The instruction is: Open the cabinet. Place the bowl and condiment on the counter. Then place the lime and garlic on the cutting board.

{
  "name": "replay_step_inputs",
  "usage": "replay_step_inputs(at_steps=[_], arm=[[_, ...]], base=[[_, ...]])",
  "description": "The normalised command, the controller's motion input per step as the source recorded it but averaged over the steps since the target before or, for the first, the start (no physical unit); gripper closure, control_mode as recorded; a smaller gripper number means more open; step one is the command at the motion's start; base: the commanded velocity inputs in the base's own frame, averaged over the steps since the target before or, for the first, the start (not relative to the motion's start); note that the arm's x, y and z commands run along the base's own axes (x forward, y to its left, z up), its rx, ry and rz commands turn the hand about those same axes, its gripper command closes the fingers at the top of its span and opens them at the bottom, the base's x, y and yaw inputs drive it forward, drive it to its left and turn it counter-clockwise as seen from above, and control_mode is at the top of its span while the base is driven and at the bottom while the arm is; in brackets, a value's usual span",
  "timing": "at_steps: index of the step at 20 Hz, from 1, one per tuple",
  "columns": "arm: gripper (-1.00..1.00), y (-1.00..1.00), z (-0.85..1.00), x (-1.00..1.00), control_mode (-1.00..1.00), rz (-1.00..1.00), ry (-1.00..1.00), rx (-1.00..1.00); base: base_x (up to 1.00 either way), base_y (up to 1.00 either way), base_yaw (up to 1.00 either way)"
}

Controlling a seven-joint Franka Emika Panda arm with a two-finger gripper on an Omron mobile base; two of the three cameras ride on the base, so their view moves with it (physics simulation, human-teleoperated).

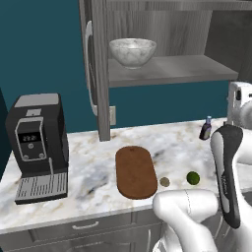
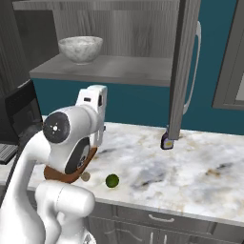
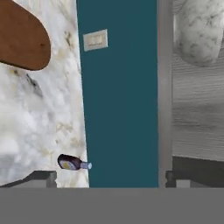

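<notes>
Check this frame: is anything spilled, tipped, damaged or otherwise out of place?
Nothing stands out. The cabinet doors hang open, the bowl sits upright on its shelf, and the condiment stands upright on the counter by the wall. The lime and garlic lie beside the cutting board, not on it.

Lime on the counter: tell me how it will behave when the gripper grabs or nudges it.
The lime looks round and smooth, so it will probably roll on the flat counter if nudged. It sits near the front edge, so a push that way might send it off. Being small, it is likely light, and could squirt from the fingertips unless gripped centrally.
</notes>
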Motion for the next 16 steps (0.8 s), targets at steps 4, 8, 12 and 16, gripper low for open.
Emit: replay_step_inputs(at_steps=[4,8,12,16], arm=[[-1.00,0.36,0.59,-0.31,-1.00,0.11,0.12,-0.16],[-1.00,0.32,0.07,-0.55,-1.00,0.09,-0.16,-0.15],[-1.00,0.19,0.00,-0.32,-1.00,0.25,-0.11,-0.24],[-1.00,0.15,0.26,-0.21,-1.00,0.27,0.01,-0.32]], base=[[0.00,0.00,0.00],[0.00,0.00,0.00],[0.00,0.00,0.00],[0.00,0.00,0.00]])
